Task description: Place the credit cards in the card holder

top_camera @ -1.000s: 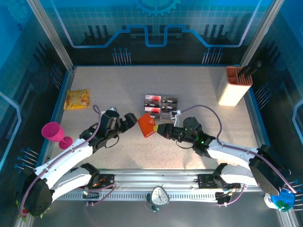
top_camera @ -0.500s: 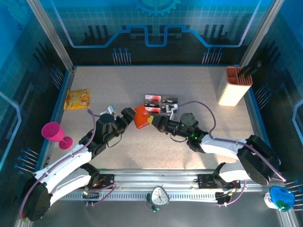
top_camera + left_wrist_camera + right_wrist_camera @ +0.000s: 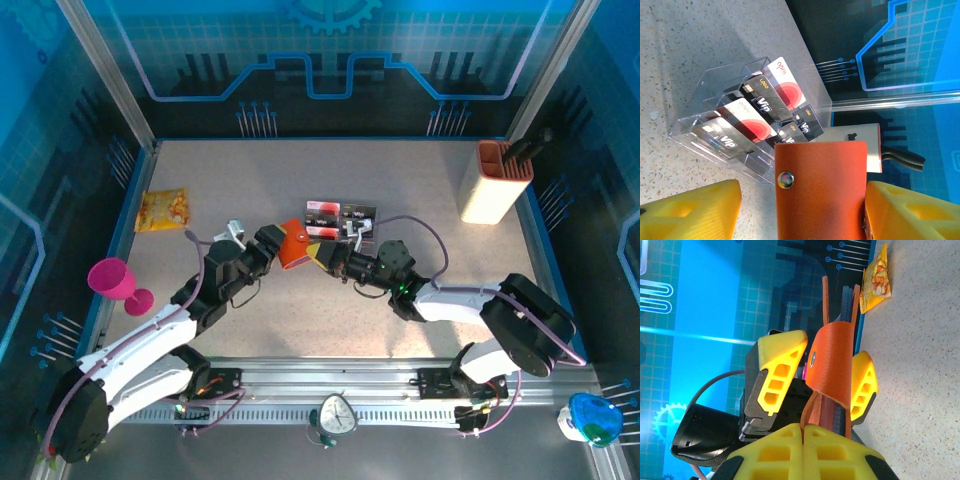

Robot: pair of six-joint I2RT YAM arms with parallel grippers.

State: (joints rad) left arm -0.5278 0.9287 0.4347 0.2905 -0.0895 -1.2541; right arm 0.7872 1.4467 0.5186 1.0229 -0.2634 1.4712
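card holder [image 3: 293, 247] over speckled table [image 3: 250, 180], pinched in right tool [image 3: 804, 429], left tool [image 3: 802, 215] open astride.

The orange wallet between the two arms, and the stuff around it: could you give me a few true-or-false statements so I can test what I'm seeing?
1. The right gripper is clamped on the orange card holder. True.
2. The credit cards are already inside the card holder. False: they stand in the clear tray.
3. The left gripper has a yellow finger on each side of the card holder. True.
4. The pink cup stands on the right side of the table. False: it is at the left side.
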